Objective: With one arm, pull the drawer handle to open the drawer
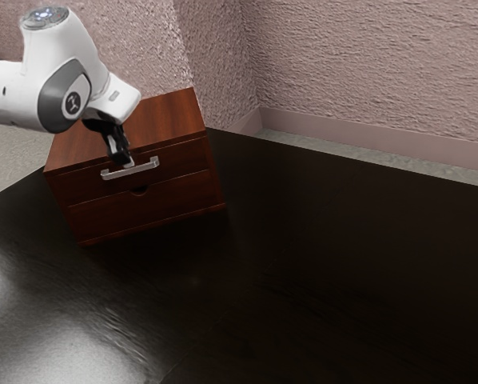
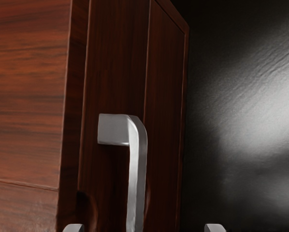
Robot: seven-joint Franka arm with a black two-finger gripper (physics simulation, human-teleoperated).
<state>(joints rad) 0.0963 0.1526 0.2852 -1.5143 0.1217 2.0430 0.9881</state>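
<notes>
Wooden drawer box on dark table. Top drawer looks about flush, contents hidden. Gripper sits at its silver handle, near the middle. Fingertips are spread wide either side of the bar, not clamping it.

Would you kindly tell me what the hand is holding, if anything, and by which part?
Nothing yet. The hand straddles the drawer handle near its middle, but its fingers stand apart on either side without touching the bar.
</notes>
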